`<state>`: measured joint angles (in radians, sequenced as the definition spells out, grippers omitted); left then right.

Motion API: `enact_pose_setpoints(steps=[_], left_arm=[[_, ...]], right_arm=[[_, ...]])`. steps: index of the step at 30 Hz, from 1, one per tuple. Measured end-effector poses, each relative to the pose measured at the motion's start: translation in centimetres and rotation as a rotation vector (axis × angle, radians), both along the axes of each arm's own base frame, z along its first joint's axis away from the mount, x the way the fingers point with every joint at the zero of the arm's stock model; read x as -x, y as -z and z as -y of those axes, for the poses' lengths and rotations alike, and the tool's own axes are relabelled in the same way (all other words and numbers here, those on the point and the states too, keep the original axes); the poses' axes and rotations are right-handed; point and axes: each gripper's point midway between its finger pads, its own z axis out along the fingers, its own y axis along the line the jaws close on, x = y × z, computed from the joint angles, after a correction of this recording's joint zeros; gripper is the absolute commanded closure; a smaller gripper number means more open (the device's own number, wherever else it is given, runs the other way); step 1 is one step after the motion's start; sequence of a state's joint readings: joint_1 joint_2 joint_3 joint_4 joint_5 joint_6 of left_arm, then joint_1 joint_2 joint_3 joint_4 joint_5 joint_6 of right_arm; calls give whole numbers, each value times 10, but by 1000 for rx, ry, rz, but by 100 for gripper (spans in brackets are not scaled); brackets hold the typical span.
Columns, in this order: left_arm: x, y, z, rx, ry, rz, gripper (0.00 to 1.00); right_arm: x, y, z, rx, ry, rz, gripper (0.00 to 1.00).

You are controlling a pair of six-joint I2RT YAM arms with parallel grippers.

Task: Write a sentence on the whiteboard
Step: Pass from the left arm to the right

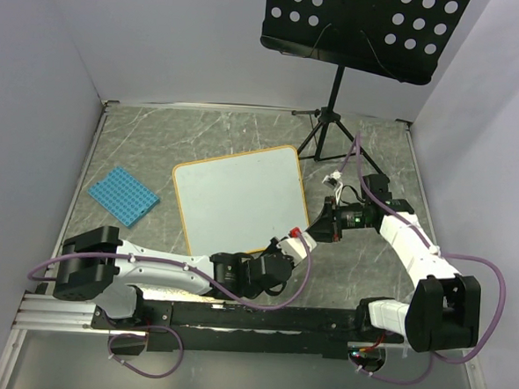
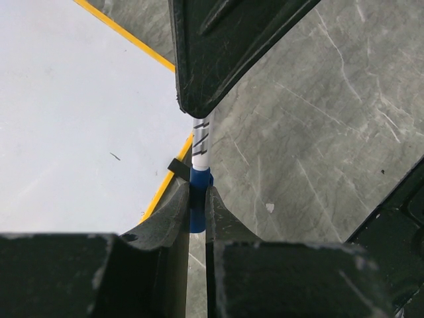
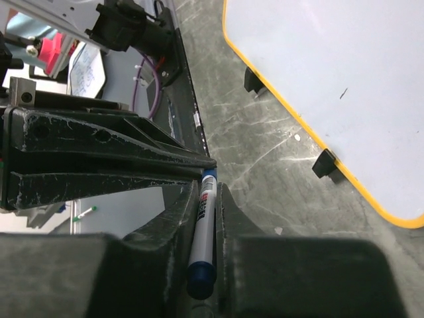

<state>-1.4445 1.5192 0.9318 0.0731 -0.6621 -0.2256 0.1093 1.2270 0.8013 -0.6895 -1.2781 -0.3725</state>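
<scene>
L hand (image 2: 197,199) pinched tight on blue end of marker (image 2: 201,142). R hand (image 3: 209,199) clamped on white barrel of same pen, so both hold it at once. Pen bridges them just off near-right corner of whiteboard (image 1: 242,193). Board lies flat mid-counter (image 1: 140,134), blank bar a tiny dark speck; no sentence on it yet.

Looks like a handover, L to R, imo. To do it clean: let go with L hand, no twist/bend, R pinch firm. R hand sits mid-barrel, so should have enough purchase. Hold pen above counter, clear of board edge & black clip feet (image 3: 323,162).

Pose: L forearm stretched low along near edge, wrist pointing right. R arm folded in from right side, wrist facing left at L hand. Hands nose to nose.
</scene>
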Motion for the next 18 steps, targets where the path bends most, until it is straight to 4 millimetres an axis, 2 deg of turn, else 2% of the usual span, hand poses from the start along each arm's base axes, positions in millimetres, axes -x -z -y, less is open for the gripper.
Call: enact_pose_setpoints(steps=[4,6,9,10,12,13,15,18], left_arm=[[0,-1,1,5,-1,1,95],[0,-1,1,7,-2,-1,86],[1,-1,1,26,-4,-8,58],[1,0,0,35,-6,-14,40],[4,2,-5,57,-5,-33,26],[6,3,-8,72,-6,-47,16],[11,3,-17,113,-4,-75,8],[16,-7,-28,206,4,-116,7]], right_arm=[[0,-1,0,2,-4,7,100],[0,-1,0,2,-3,8,100],[1,-2,1,3,-2,14,100],[1,-3,1,2,0,19,100],[0,-5,2,0,5,33,100],[0,-7,2,-2,7,38,100],[-1,-8,3,-3,13,45,100],[-2,-8,3,-3,18,43,100]])
